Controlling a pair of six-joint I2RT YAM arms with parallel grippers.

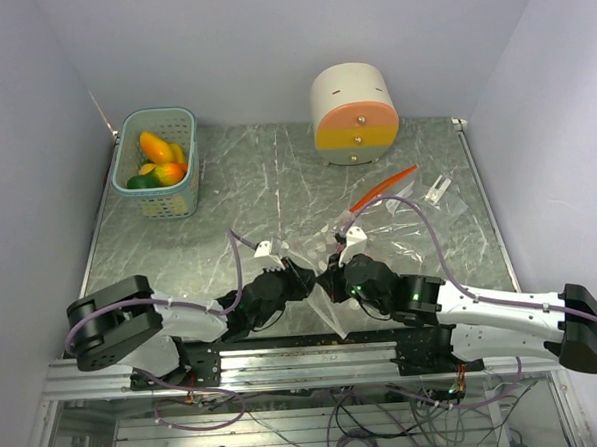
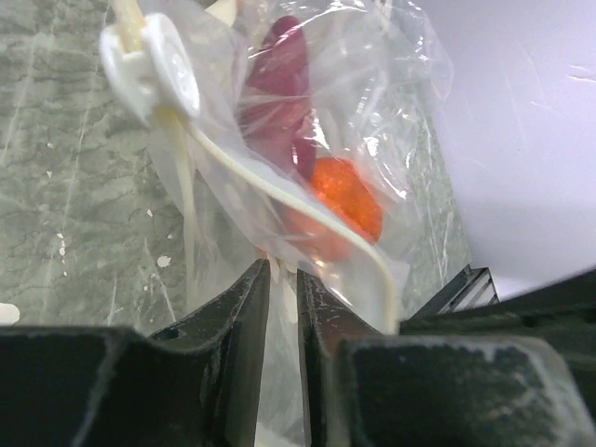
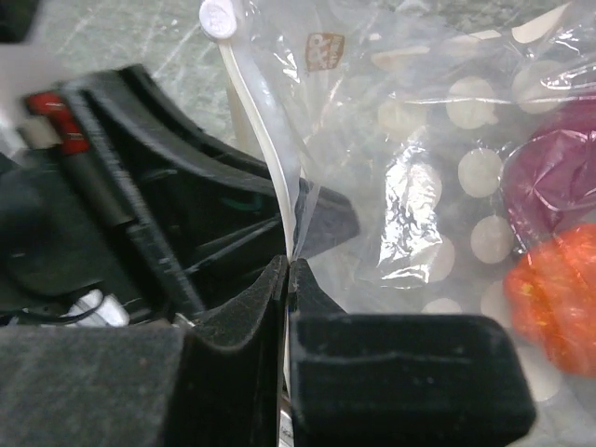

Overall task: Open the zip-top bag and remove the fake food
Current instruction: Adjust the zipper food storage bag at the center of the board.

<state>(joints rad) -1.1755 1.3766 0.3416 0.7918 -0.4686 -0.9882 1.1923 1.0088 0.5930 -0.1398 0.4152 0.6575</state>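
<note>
grey marbled tabletop [image 1: 276, 175] between pale walls [image 1: 269, 45]. near its front edge both hands meet at the clear zip-top bag [image 2: 391, 84]: the left hand [image 2: 282, 279] pinches its film, the right hand [image 3: 287, 270] is clamped on its white zip edge. orange and dark red fake food [image 2: 345, 191] sits inside; more fills the basket [image 1: 159, 176] far left.

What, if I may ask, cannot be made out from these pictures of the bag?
Left wrist view: whether the left hand pinches the bag or only straddles it; the gap is narrow.
Right wrist view: the orange piece and dark red piece are cut by the right edge and blurred by the bag.
Top view: those pieces barely show, probably under the right hand or the left.
</note>
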